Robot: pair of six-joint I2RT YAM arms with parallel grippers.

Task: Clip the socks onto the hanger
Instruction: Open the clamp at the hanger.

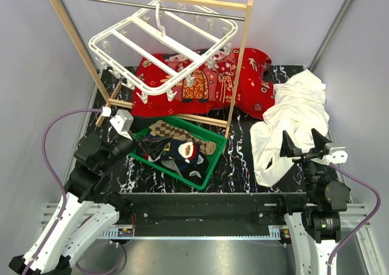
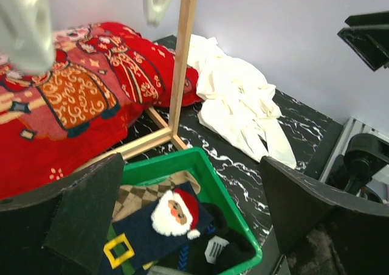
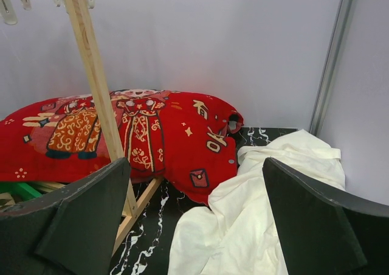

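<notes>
Your left gripper [image 2: 191, 226] hangs wide open and empty, high above the socks [image 2: 173, 217], which lie heaped in a green basket [image 2: 228, 196] on the table [image 2: 243, 159]. Beyond and above that gripper, the hanger [image 1: 163, 50] hangs tilted from a wooden rack [image 2: 182, 62]. Your right gripper [image 3: 194, 220] is spread wide too, holding nothing, over a white cloth [image 3: 231, 226]; the socks lie well to its left.
</notes>
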